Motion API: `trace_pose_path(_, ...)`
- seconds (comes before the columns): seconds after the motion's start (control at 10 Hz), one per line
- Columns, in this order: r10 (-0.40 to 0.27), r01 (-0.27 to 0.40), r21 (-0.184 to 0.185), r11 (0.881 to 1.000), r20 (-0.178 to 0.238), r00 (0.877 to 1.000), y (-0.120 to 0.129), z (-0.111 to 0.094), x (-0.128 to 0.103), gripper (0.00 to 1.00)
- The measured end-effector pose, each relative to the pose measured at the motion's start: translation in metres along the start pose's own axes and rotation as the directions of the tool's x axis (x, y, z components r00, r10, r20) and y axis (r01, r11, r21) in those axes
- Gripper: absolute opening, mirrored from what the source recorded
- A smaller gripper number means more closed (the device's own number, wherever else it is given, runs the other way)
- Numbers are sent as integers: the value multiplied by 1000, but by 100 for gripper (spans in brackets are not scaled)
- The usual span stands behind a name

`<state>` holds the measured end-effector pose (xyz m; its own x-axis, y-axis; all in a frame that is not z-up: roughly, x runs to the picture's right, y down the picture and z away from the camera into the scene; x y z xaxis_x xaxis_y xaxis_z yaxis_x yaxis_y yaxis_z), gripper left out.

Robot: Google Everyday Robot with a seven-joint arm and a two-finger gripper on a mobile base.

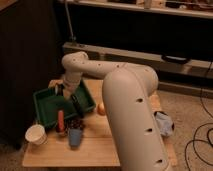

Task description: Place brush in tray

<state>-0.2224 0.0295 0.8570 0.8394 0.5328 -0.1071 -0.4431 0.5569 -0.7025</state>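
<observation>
The green tray (49,107) sits on the left part of the wooden table (100,142). My gripper (69,91) hangs down from the white arm over the tray's right half. It is opening at the upper end of the black brush (78,106). The brush slants down and to the right from the gripper, and its lower end reaches the tray's front rim. I cannot tell whether the brush touches the tray floor.
A dark purple bowl (75,123) and an orange stick (60,120) lie at the tray's front edge. A blue cup (75,136) and a white cup (36,134) stand nearer the front. An orange ball (101,108) lies right of the tray. My white arm (132,115) covers the table's right side.
</observation>
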Motion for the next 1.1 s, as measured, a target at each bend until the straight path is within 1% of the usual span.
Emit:
trace_pose_path(0.2, 0, 0, 15, 1000, -16, 1000, -1, 2, -2, 59)
trace_pose_path(0.4, 6, -5, 17, 1000, -17, 1000, -4, 3, -2, 78)
trace_pose_path(0.5, 4, -4, 16, 1000, -13, 1000, -4, 3, -2, 80)
trace_pose_path(1.0, -4, 4, 3, 1000, 31, 1000, -2, -8, -5, 80)
trace_pose_path(1.1, -1, 0, 5, 1000, 29, 1000, -5, -8, -3, 80)
